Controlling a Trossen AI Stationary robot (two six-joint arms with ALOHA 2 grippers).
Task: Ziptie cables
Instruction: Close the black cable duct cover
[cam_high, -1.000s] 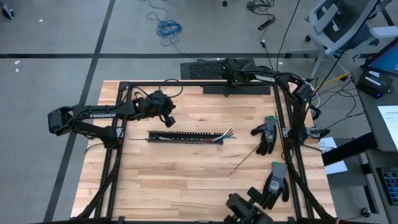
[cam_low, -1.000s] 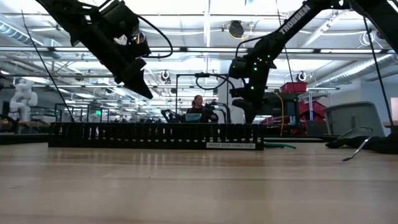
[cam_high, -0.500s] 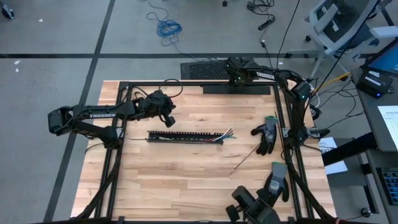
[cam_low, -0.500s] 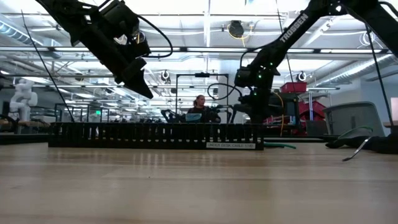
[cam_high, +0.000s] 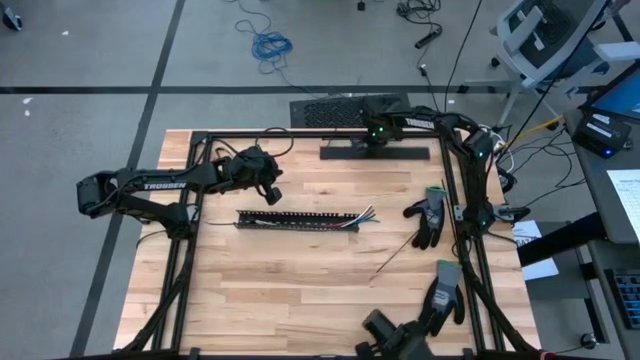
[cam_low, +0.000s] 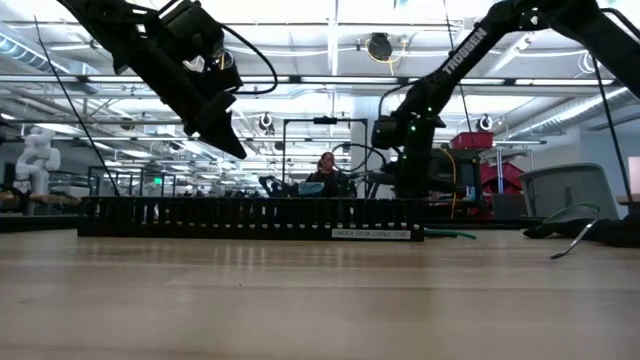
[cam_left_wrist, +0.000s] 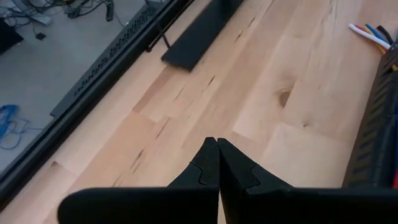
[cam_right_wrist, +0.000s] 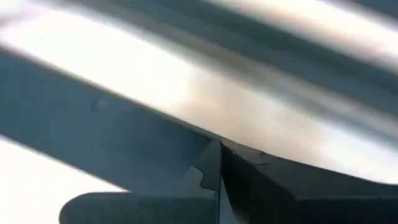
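Note:
The cables lie in a long black slotted tray (cam_high: 297, 220) in the middle of the table. Their coloured ends (cam_high: 368, 214) stick out of its right end and also show in the left wrist view (cam_left_wrist: 368, 34). My left gripper (cam_high: 270, 193) hangs shut and empty above the tray's left part, in the low view (cam_low: 236, 150) well clear of the tray (cam_low: 250, 217). My right gripper (cam_high: 372, 135) is shut at the table's far edge, above a flat black bar (cam_high: 375, 150). A thin black zip tie (cam_high: 395, 255) lies on the wood right of the tray.
Two grey-and-black gloves lie by the right frame post, one (cam_high: 430, 215) near the zip tie and one (cam_high: 443, 290) nearer the near edge. A dark object (cam_high: 395, 338) sits at the near edge. A black frame (cam_high: 190, 240) borders the table. A person (cam_low: 325, 175) sits far behind.
My right arm has swung at the far edge, and its gripper has turned and come a little toward the black bar. The dark object at the near edge has shifted. My left arm and the tray have stayed put.

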